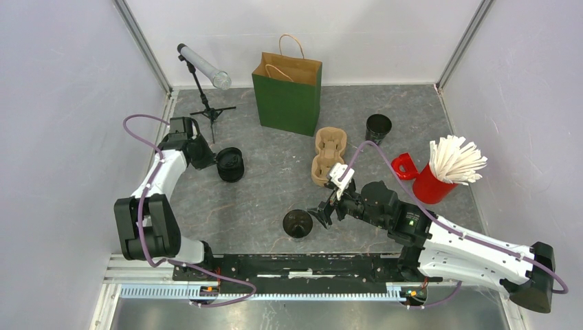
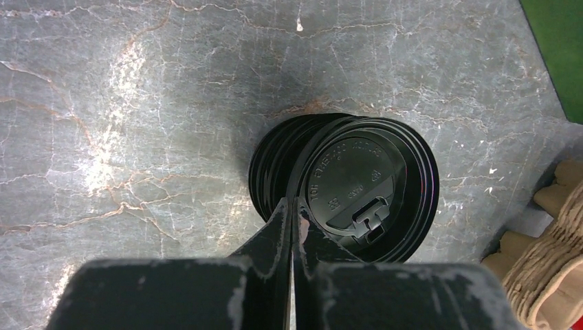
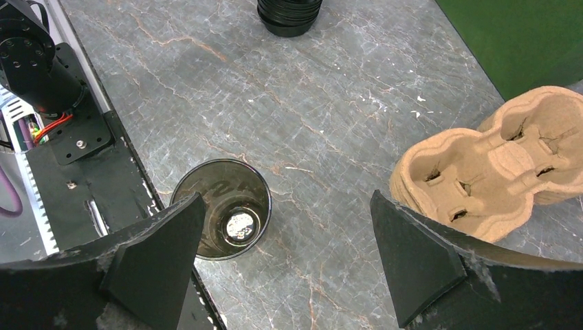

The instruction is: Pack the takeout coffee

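Note:
No cup with a lid on it shows in any view. A lidless black cup (image 1: 298, 223) stands near the table's front edge, also in the right wrist view (image 3: 230, 220). My right gripper (image 1: 322, 214) is open and empty, just right of that cup and above the table (image 3: 285, 199). My left gripper (image 1: 214, 161) is shut (image 2: 292, 206), pinching the rim of a black sip lid (image 2: 357, 179). The lid sits tilted and offset on a squat stack of black lids (image 2: 271, 165), which also shows in the top view (image 1: 230, 165).
Tan pulp cup trays (image 1: 328, 155) lie stacked mid-table, at the right of the right wrist view (image 3: 481, 165). A green paper bag (image 1: 289, 93) stands at the back. A second black cup (image 1: 378, 127), a red cup of white sticks (image 1: 433, 182) and a small tripod (image 1: 206, 103) stand around.

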`<state>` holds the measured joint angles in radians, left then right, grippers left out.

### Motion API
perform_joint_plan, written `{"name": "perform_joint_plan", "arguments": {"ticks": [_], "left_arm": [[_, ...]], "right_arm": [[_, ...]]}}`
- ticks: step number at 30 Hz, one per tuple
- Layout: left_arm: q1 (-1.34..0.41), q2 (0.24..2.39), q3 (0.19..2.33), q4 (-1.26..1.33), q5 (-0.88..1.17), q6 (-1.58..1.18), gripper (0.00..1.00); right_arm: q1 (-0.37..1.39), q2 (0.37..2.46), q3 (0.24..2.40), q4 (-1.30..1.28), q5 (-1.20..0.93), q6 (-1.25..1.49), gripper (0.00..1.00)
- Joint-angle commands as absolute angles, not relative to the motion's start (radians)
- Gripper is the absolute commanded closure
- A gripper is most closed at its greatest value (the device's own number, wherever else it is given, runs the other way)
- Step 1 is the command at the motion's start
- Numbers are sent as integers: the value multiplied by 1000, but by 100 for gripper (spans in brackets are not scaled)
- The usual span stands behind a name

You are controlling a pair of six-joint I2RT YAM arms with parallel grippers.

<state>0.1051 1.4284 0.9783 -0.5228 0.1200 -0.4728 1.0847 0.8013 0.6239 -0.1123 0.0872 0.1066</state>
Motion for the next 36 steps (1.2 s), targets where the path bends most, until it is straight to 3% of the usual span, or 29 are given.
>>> {"name": "perform_joint_plan", "arguments": {"ticks": [1,13,17,22,36], "left_arm": [[107,1390,1022,-526,152,-456,97],[107,1398,1020,-526,150,-453,95],[107,1402,1029,-534,140,-450,85],[107,1408,1040,-544,134,-433,92],[102,1503,1153,-584,168,-281,72]], "right_arm": [[1091,804,628,-71,84,98,2],[1091,809,629,-69,71,100,2],[1090,810,629,-69,71,100,2],[1092,809,629,-69,68,100,2],[1091,806,626,-68,62,101,2]]}}
